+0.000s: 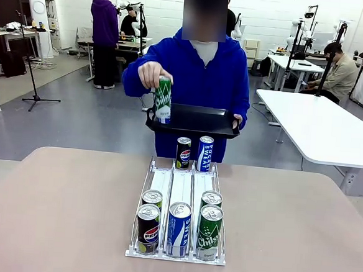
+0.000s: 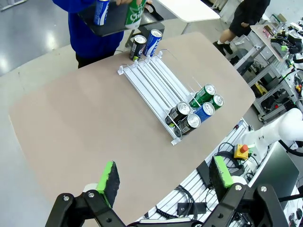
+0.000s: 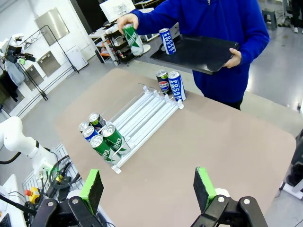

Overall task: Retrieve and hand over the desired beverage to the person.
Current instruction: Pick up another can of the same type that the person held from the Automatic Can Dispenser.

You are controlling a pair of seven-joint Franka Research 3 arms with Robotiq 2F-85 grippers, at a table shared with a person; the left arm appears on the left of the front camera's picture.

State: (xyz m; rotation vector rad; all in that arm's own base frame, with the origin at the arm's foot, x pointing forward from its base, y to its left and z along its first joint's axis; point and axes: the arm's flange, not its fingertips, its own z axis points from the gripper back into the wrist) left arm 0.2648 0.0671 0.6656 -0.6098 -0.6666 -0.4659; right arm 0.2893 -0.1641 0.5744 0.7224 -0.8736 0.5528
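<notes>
Cans (image 1: 179,229) — glossy cylinders — in white wire rack (image 1: 181,186).

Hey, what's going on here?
The person holds up a green can and carries a black tray with a blue can on it. On the table, a white rack has five cans at the robot's end and two cans at the far end. The left gripper and right gripper hover open, holding nothing.

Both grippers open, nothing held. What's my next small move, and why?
Probably wait, with the left gripper and right gripper open and back: the person's hand holds a green can by the black tray, beyond the rack, so no desired drink is signalled yet.
</notes>
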